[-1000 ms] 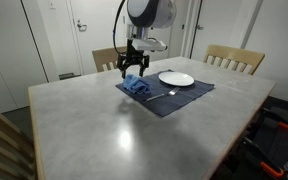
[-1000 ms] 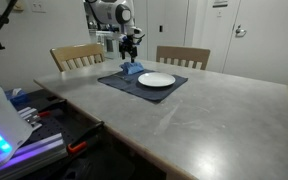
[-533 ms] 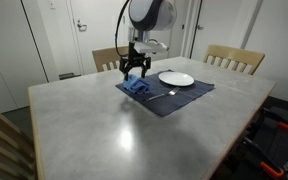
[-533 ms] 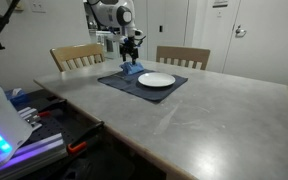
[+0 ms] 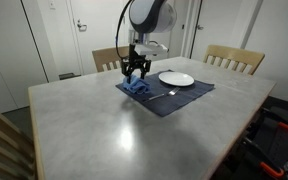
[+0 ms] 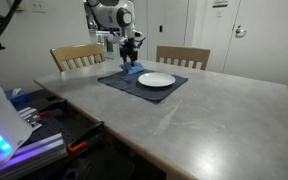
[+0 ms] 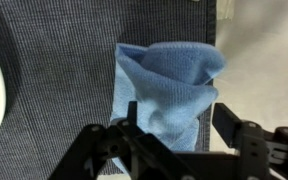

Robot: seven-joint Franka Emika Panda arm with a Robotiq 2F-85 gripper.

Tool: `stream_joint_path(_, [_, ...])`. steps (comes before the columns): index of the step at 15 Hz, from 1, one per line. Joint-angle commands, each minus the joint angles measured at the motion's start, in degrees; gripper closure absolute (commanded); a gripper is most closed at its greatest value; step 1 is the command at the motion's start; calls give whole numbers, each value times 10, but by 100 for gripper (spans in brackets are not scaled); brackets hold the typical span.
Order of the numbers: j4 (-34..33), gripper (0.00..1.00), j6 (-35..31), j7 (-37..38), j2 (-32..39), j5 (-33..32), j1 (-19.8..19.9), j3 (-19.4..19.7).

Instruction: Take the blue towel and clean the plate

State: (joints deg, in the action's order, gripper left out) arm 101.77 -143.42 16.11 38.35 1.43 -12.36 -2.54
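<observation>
We see the claw (image 7: 177, 125) spread wide, its two fingers (image 7: 132, 122) on either side of the blue towel (image 7: 169, 85), holding nothing; whether it touches the cloth we cannot tell; the arm (image 5: 144, 18) hangs straight down over the placemat (image 5: 184, 98); we count one towel bunched on the mat, one plate (image 5: 176, 78) near it, and three chairs (image 5: 234, 58).

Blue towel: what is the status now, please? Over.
Gripper open, low over the blue towel, jaws either side of it. Towel crumpled on the dark placemat, not lifted. White plate beside it, nothing in the way.
</observation>
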Motion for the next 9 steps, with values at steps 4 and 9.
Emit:
stream_joint_path(4, [-4,73,14,-7,2,-10,-4,6])
stream_joint_path(9, [-8,100,18,-4,-2,-22,-8,11])
